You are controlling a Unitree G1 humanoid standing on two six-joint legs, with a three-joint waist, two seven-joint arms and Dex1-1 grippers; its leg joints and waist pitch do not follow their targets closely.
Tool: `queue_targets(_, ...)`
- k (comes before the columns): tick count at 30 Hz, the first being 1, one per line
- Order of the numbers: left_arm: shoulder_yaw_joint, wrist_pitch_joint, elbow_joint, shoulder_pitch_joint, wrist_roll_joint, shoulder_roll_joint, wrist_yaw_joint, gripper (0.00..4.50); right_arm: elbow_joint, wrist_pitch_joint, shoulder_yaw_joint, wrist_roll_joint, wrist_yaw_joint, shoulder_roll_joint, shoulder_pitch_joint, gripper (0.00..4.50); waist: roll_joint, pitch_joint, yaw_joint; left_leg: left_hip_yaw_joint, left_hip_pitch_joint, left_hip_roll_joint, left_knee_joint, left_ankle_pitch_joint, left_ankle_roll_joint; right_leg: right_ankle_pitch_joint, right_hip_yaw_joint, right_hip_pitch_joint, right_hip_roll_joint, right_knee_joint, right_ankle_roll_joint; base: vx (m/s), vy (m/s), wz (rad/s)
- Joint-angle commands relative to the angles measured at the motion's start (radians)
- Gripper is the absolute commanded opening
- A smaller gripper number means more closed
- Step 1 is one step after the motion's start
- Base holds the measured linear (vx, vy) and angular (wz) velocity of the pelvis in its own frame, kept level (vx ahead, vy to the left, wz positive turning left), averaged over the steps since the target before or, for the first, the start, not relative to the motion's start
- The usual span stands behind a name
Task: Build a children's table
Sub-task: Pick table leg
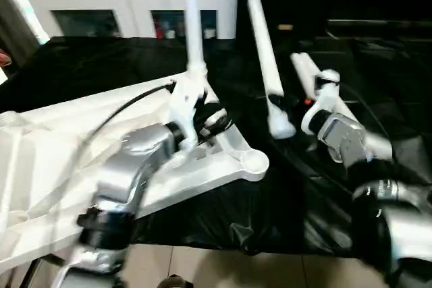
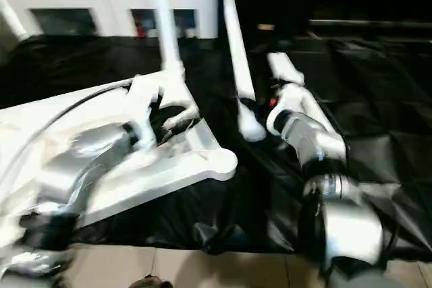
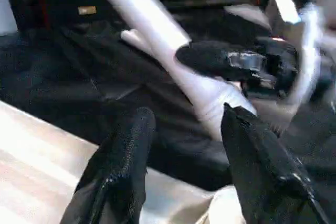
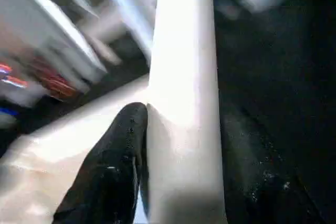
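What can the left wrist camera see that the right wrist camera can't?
Left wrist camera: the left gripper with open jaws and nothing between them, and the right gripper seen from outside, clamped on a white leg just above its flared end. Right wrist camera: that leg up close, with a black finger on each side of it, and blurry red things off to the side. Both: the same white leg and the black cloth.
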Motion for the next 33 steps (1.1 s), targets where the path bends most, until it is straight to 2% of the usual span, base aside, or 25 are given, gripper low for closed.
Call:
queue_targets(1,0.077,0.041,0.061,-0.053,-0.062,-0.057,0.063,2.40,-0.218,0.079,-0.019,0.132,0.105,0.027,0.091,1.84,-0.011,-0.081,0.008,-0.003,0.019,0.030,-0.051,-0.092,0.111,0.006,0.043,0.060,-0.048,-0.065,-0.253,0.000,0.000,0.00)
queue_targets(2,0.092,0.046,0.072,-0.064,-0.076,-0.073,0.072,2.40,-0.261,0.098,-0.017,0.156,0.123,0.034,0.114,1.84,-0.009,-0.084,0.017,-0.007,0.022,0.036,-0.051,-0.101,0.110,-0.010,0.043,0.059,-0.053,-0.064,-0.245,0.000,0.000,0.00)
queue_targets(3,0.127,0.058,0.090,-0.087,-0.117,-0.106,0.083,2.40,-0.338,0.130,-0.008,0.198,0.153,0.046,0.158,1.84,-0.012,-0.082,0.019,-0.005,0.018,0.032,-0.053,-0.092,0.111,-0.011,0.043,0.062,-0.050,-0.067,-0.238,0.000,0.000,0.00)
queue_targets(4,0.165,0.073,0.100,-0.110,-0.172,-0.135,0.088,2.40,-0.393,0.144,0.009,0.223,0.174,0.052,0.193,1.84,-0.013,-0.085,0.026,-0.008,0.018,0.036,-0.053,-0.090,0.106,-0.013,0.042,0.061,-0.054,-0.065,-0.239,0.000,0.000,0.00)
queue_targets(5,0.182,0.078,0.101,-0.120,-0.199,-0.147,0.087,2.40,-0.411,0.149,0.016,0.231,0.181,0.053,0.206,1.84,-0.009,-0.085,0.029,-0.008,0.018,0.035,-0.052,-0.089,0.103,-0.015,0.042,0.060,-0.057,-0.066,-0.242,0.000,0.000,0.00)
queue_targets(6,0.201,0.083,0.104,-0.132,-0.231,-0.161,0.089,2.40,-0.438,0.155,0.024,0.241,0.190,0.055,0.224,1.84,-0.013,-0.084,0.028,-0.009,0.016,0.035,-0.054,-0.096,0.095,-0.034,0.041,0.059,-0.057,-0.069,-0.242,0.000,0.000,0.00)
queue_targets(7,0.236,0.105,0.107,-0.152,-0.296,-0.183,0.094,2.40,-0.469,0.164,0.033,0.255,0.202,0.057,0.244,1.84,-0.009,-0.083,0.030,-0.009,0.016,0.034,-0.055,-0.107,0.083,-0.060,0.042,0.058,-0.058,-0.072,-0.238,0.000,0.000,0.00)
queue_targets(8,0.274,0.133,0.114,-0.175,-0.357,-0.205,0.104,2.40,-0.505,0.177,0.040,0.273,0.213,0.059,0.266,1.84,-0.012,-0.081,0.032,-0.008,0.015,0.031,-0.054,-0.115,0.073,-0.076,0.042,0.059,-0.060,-0.076,-0.234,0.000,0.000,0.00)
queue_targets(11,0.294,0.145,0.131,-0.192,-0.381,-0.217,0.110,2.40,-0.552,0.198,0.048,0.296,0.223,0.060,0.289,1.84,-0.013,-0.078,0.029,-0.010,0.013,0.030,-0.059,-0.121,0.069,-0.121,0.041,0.059,-0.057,-0.085,-0.201,0.000,0.000,0.00)
queue_targets(12,0.317,0.170,0.142,-0.207,-0.399,-0.231,0.113,2.40,-0.613,0.227,0.055,0.313,0.216,0.061,0.319,1.84,-0.012,-0.078,0.029,-0.011,0.013,0.029,-0.059,-0.112,0.066,-0.123,0.042,0.060,-0.057,-0.084,-0.190,0.000,0.000,0.00)
queue_targets(16,0.321,0.223,0.105,-0.206,-0.465,-0.251,0.095,2.40,-0.653,0.244,0.088,0.303,0.210,0.053,0.343,1.84,-0.014,-0.080,0.028,-0.013,0.009,0.030,-0.058,-0.084,0.063,-0.093,0.041,0.061,-0.058,-0.080,-0.187,0.000,0.000,0.00)
queue_targets(21,0.278,0.260,0.089,-0.184,-0.458,-0.241,0.115,2.40,-0.684,0.254,0.110,0.312,0.206,0.053,0.353,1.84,-0.014,-0.077,0.027,-0.013,0.010,0.030,-0.061,-0.100,0.058,-0.126,0.041,0.060,-0.058,-0.087,-0.173,0.000,0.000,0.00)
queue_targets(23,0.281,0.261,0.089,-0.183,-0.458,-0.243,0.126,2.06,-0.694,0.257,0.114,0.313,0.199,0.055,0.356,1.84,-0.013,-0.076,0.026,-0.013,0.010,0.030,-0.062,-0.106,0.053,-0.134,0.041,0.060,-0.058,-0.088,-0.168,0.000,0.000,0.00)
queue_targets(27,0.312,0.248,0.098,-0.194,-0.460,-0.250,0.169,1.94,-0.703,0.259,0.129,0.307,0.180,0.053,0.360,1.84,-0.012,-0.077,0.026,-0.014,0.010,0.031,-0.063,-0.106,0.044,-0.129,0.041,0.060,-0.058,-0.088,-0.161,0.000,0.000,0.00)
queue_targets(33,0.316,0.252,0.095,-0.194,-0.471,-0.246,0.163,1.90,-0.707,0.258,0.137,0.302,0.174,0.052,0.364,1.84,-0.010,-0.078,0.025,-0.014,0.010,0.030,-0.063,-0.103,0.044,-0.104,0.040,0.061,-0.058,-0.088,-0.164,0.000,0.000,0.00)
